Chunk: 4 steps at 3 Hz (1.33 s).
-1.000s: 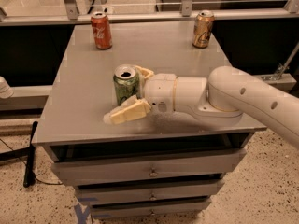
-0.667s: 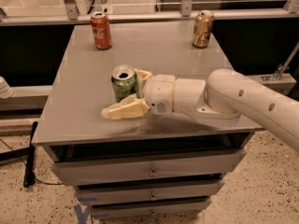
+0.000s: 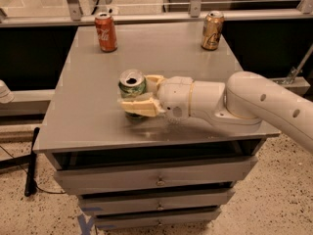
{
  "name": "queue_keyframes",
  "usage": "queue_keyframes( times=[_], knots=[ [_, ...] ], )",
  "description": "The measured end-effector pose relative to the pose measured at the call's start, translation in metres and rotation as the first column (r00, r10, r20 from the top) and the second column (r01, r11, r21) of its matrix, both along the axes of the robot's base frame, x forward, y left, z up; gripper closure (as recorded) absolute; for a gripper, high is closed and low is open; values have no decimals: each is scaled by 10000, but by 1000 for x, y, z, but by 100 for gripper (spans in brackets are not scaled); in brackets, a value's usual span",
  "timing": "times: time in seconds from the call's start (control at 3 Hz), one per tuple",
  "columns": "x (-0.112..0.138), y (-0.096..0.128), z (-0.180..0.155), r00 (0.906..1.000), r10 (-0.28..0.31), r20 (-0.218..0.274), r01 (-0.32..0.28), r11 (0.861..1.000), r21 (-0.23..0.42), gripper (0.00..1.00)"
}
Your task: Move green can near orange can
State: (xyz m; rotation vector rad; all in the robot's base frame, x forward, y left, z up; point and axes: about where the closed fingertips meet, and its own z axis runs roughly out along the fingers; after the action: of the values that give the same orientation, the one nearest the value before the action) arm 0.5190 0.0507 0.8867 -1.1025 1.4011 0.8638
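The green can (image 3: 131, 83) stands upright near the middle of the grey table (image 3: 83, 126). My gripper (image 3: 136, 92) reaches in from the right and is closing on the green can: one pale finger (image 3: 138, 106) lies across its front lower side, the other (image 3: 154, 80) sits behind it. The orange can (image 3: 212, 30) stands upright at the table's far right, well apart from the green can.
A red cola can (image 3: 106, 32) stands at the far left of the table. A metal rail (image 3: 156, 16) runs along the table's back edge. Drawers (image 3: 156, 180) sit below the tabletop. A black cable (image 3: 30, 160) lies on the floor at the left.
The near finger has moved in from the table's front side against the green can. The can and the arm stay in about the same place.
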Motion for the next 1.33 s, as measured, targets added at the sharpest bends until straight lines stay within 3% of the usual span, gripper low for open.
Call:
queue_keyframes(
  times=[0.33, 0.67, 1.0, 1.33],
  knots=[
    [1, -19, 9, 9994, -298, 146, 302, 9991, -281, 85],
    [2, -48, 23, 9969, -732, 279, 750, 9947, -705, 100],
    [4, -93, 58, 9888, -1448, 373, 1482, 9823, -1148, 100],
    [4, -93, 58, 9888, -1447, 374, 1481, 9823, -1148, 100]
  ],
)
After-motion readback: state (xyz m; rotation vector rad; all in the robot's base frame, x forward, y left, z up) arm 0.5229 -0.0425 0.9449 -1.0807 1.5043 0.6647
